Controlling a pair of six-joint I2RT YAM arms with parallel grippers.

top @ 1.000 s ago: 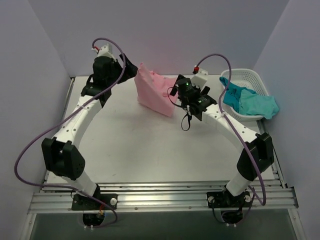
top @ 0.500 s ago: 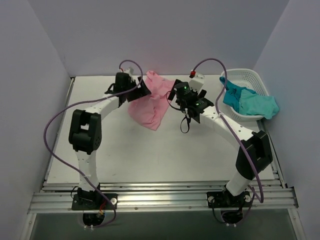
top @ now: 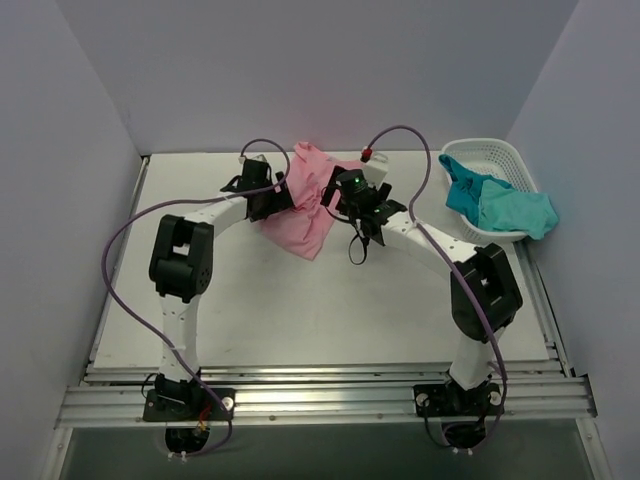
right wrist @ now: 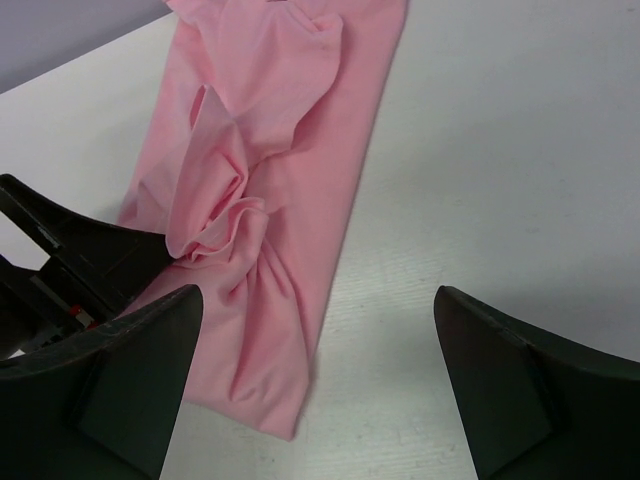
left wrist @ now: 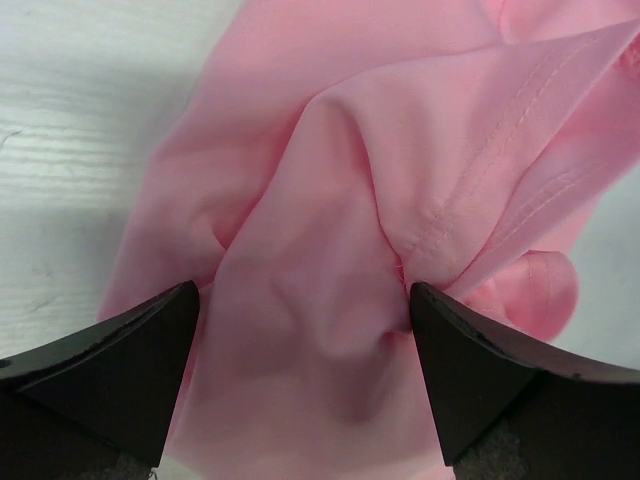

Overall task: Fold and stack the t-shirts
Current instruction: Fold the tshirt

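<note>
The light pink t-shirt (top: 303, 222) lies crumpled on the table at the back middle. My left gripper (top: 277, 196) is at its left side, open, with bunched pink fabric (left wrist: 330, 200) between the spread fingers (left wrist: 110, 370). My right gripper (top: 339, 194) is at the shirt's right side, open and empty, above the shirt's edge (right wrist: 270, 150) and bare table. The teal and turquoise t-shirts (top: 505, 208) lie in a heap in the basket and hang over its front rim.
The white lattice basket (top: 500, 147) stands at the back right corner. Grey walls close in the table on three sides. The left gripper's black body (right wrist: 70, 260) shows at the left of the right wrist view.
The pink shirt, between both open grippers a second ago, now lies bunched on the table. The left arm swung right and down; the right gripper moved left.
</note>
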